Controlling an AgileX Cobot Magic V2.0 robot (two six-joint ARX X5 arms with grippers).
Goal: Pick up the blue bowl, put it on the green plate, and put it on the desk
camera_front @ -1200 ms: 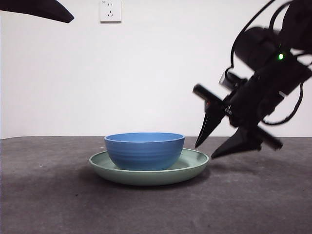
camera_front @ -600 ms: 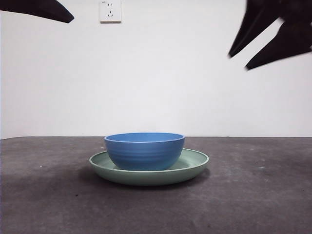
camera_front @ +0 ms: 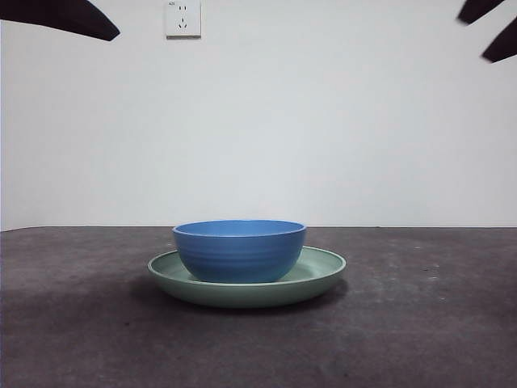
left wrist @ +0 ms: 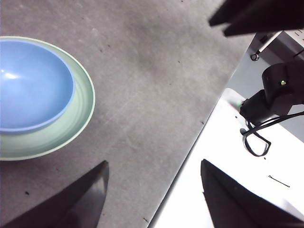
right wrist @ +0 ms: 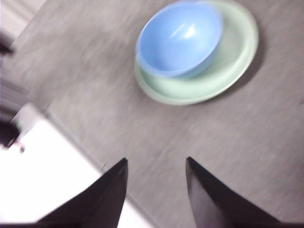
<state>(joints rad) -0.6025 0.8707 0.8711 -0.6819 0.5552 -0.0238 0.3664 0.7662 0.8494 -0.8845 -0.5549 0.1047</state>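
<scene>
A blue bowl [camera_front: 240, 250] sits upright inside a green plate [camera_front: 323, 271], near the plate's middle. The plate rests flat on the dark grey desk [camera_front: 420, 323]. Nothing touches bowl or plate.

The right gripper [right wrist: 156, 178] hangs high above the desk, well apart from the plate, its jaws spread and empty; the wrist picture is blurred. In the front view it shows only as two dark tips at the top corner, far above the plate.

The left gripper [left wrist: 154, 183] waits over the desk's edge, well apart from the plate, jaws wide and empty.

Judging by this layout, the bowl is placed on the plate and the plate stands on the desk, so the task looks complete or nearly so
</scene>
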